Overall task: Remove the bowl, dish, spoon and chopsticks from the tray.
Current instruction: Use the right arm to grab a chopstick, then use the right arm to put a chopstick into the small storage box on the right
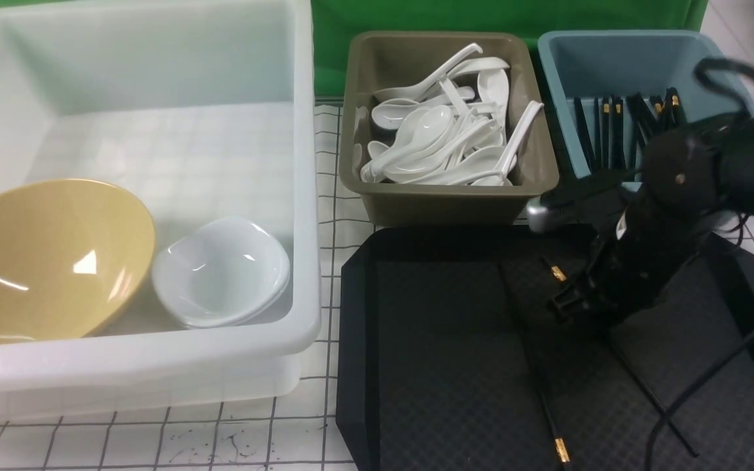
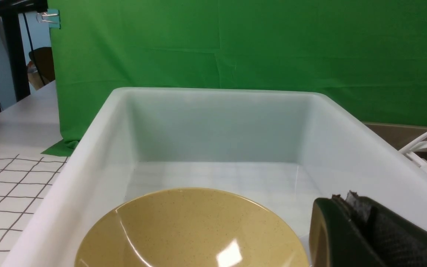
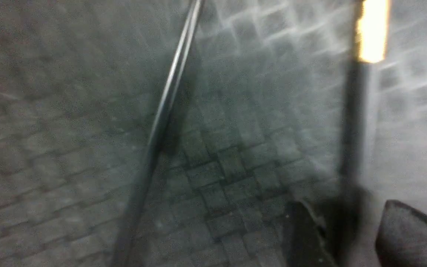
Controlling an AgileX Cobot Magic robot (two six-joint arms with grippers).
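Note:
The black tray [image 1: 442,366] holds two black chopsticks. One chopstick [image 1: 534,373] lies apart, with its gold band near the front edge. The other chopstick [image 1: 555,271] runs under my right gripper [image 1: 570,297]. In the blurred right wrist view this banded chopstick [image 3: 354,129] passes between the spread fingers of my right gripper [image 3: 343,205], low over the tray. The yellow bowl [image 1: 43,258] and white dishes [image 1: 220,271] lie in the white tub [image 1: 298,196]. My left gripper [image 2: 341,202] is shut and empty in front of the white tub. No spoon is on the tray.
An olive-brown tub [image 1: 446,199] full of white spoons stands behind the tray. A blue tub [image 1: 563,85] with several black chopsticks stands at the back right, partly behind my right arm. A cable [image 1: 717,373] crosses the tray's right side.

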